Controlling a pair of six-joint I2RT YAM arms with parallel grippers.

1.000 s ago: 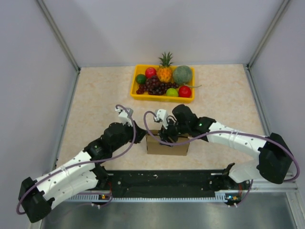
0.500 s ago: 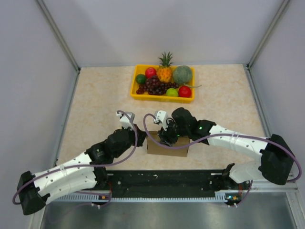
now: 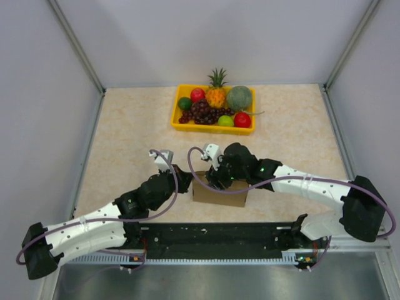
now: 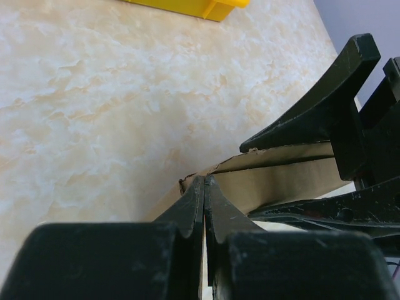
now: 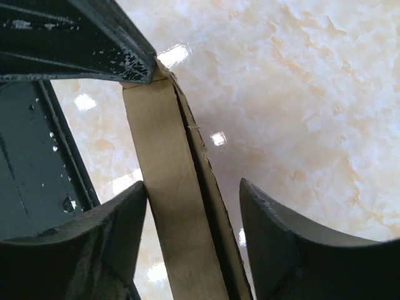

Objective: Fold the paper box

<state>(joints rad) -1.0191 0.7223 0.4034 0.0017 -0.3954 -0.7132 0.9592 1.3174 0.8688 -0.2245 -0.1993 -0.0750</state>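
Note:
The paper box [image 3: 220, 194] is a small brown carton standing open on the table just beyond the arm bases. In the left wrist view my left gripper [image 4: 204, 182] is shut on the torn corner of the box [image 4: 281, 181] at its left end. My right gripper [image 5: 194, 200] is open and straddles the box's doubled side wall [image 5: 172, 206]. Its left finger [image 5: 119, 219] touches the cardboard, while the right finger [image 5: 281, 231] stands clear of it. From above, the left gripper [image 3: 185, 180] and right gripper [image 3: 211, 180] meet at the box's left top edge.
A yellow tray [image 3: 177, 117] of fruit stands at the back of the table, and its corner [image 4: 200, 6] shows in the left wrist view. Grey walls close in both sides. The black base rail [image 3: 212, 234] runs just in front of the box.
My left arm has kept its shut gripper on the box's left end. The right gripper has shifted a little left over the same edge.

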